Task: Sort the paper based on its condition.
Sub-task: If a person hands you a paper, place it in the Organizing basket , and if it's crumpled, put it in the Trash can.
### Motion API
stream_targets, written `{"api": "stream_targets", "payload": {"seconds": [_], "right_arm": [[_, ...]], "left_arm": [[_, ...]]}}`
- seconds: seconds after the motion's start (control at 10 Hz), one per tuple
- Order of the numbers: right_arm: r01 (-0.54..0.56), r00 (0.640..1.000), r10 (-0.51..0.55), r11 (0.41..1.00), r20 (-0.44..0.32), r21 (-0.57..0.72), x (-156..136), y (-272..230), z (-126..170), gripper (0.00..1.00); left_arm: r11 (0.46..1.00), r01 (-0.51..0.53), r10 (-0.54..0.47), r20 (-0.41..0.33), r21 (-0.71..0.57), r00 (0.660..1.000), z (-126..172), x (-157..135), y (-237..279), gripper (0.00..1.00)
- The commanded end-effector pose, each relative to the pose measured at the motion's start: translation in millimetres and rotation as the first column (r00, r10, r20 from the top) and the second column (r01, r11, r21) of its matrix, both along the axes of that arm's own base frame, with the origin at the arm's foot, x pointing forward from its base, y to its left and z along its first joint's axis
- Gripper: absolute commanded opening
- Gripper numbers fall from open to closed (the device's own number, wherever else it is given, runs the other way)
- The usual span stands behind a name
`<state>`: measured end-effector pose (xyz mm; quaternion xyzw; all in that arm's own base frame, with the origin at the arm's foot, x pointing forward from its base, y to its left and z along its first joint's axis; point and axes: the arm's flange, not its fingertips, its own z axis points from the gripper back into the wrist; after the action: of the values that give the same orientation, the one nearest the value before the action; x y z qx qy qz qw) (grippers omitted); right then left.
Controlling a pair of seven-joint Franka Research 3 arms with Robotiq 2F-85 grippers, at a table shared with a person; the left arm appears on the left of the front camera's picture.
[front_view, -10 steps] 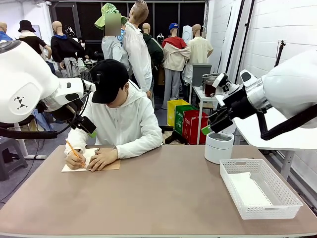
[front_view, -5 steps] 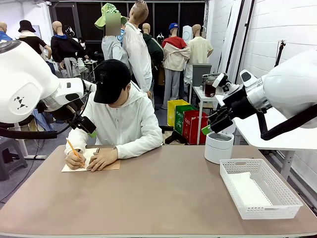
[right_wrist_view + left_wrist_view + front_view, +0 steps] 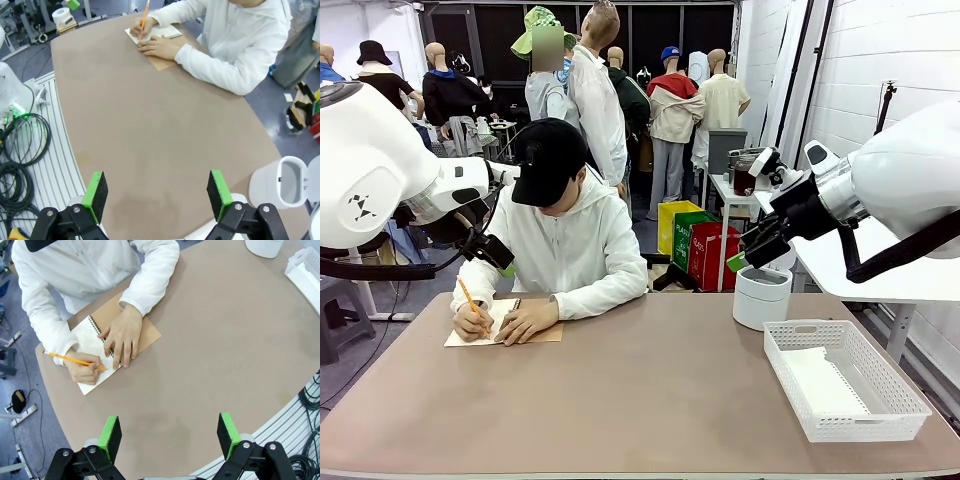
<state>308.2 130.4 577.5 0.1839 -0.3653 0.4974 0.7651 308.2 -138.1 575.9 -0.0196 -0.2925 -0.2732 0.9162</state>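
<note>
Your left fingers (image 3: 111, 437) and right fingers (image 3: 95, 196) are hovering wide open and empty over the counter (image 3: 225, 340), apparently waiting while the person (image 3: 90, 265) is writing in the notebook (image 3: 86, 340).

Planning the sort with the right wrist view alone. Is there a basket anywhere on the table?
Observer: Yes, a white mesh basket stands on the robot's right side of the table.
Operator: Anything in it?
Observer: White paper lies flat on its floor.
Operator: And the left gripper?
Observer: The left gripper is open with nothing between its pads, above the table on the robot's side of the person's notebook.
</note>
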Motion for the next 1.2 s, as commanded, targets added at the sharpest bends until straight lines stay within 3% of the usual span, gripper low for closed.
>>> {"api": "stream_targets", "payload": {"seconds": [0.0, 1.1], "right_arm": [[-0.006, 1.000, 0.006, 1.000, 0.003, -0.004, 0.1, 0.3, -0.1, 1.00], [-0.006, 1.000, 0.006, 1.000, 0.003, -0.004, 0.1, 0.3, -0.1, 1.00]], "left_arm": [[1.000, 0.000, 0.000, -0.001, -0.001, 1.000, -0.3, -0.2, 1.0, 1.00], [1.000, 0.000, 0.000, -0.001, -0.001, 1.000, -0.3, -0.2, 1.0, 1.00]]}}
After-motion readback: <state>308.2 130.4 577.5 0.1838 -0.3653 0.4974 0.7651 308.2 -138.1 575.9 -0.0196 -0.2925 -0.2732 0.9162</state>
